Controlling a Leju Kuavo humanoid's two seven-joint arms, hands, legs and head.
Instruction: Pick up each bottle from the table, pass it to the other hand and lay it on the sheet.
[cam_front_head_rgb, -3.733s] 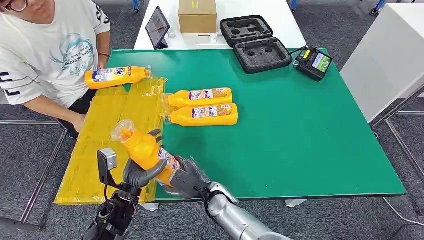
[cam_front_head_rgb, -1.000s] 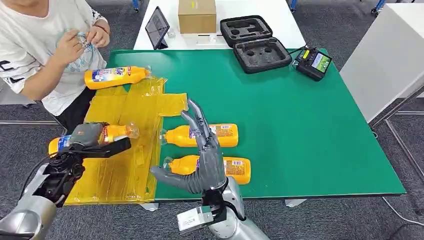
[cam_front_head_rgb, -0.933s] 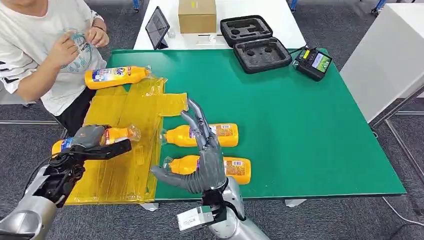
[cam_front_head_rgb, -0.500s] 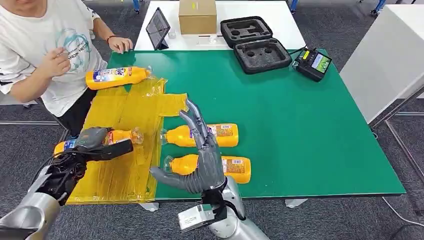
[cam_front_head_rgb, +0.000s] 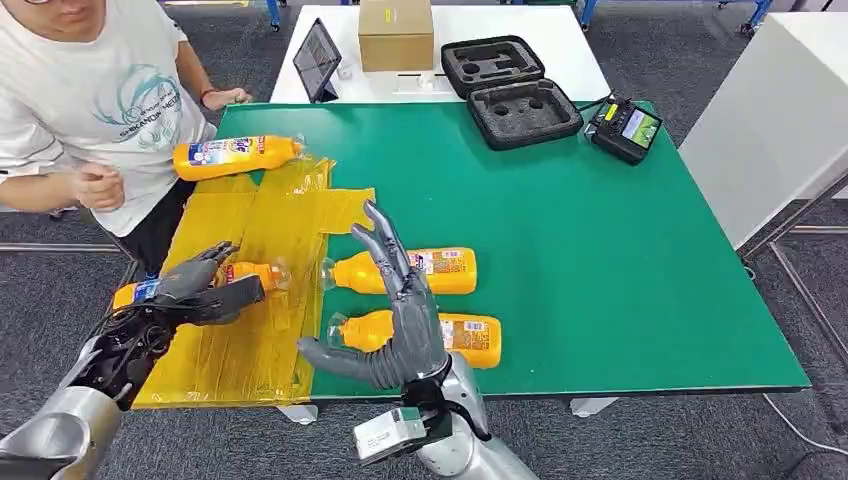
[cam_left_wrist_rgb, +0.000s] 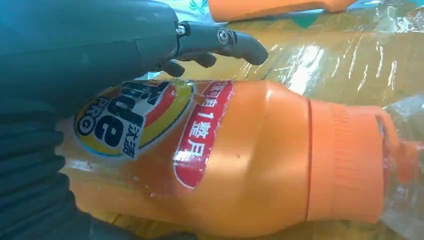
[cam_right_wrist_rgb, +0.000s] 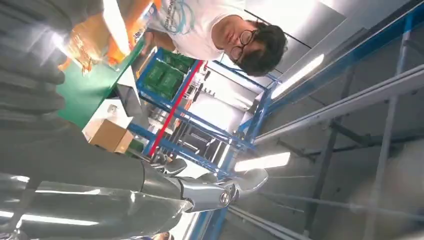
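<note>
The left hand (cam_front_head_rgb: 205, 285) rests over a bottle (cam_front_head_rgb: 190, 283) lying on the yellow sheet (cam_front_head_rgb: 250, 225), fingers spread, not gripping. The right hand (cam_front_head_rgb: 400, 300) is raised, fingers apart, above two bottles on the green table (cam_front_head_rgb: 600, 250).

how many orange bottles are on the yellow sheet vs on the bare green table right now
Orange bottles on the yellow sheet: 2, the one at the far corner and the one under the left hand.
Orange bottles on the green table: 2, the farther and the nearer, both by the right hand.
Total: 4
</note>
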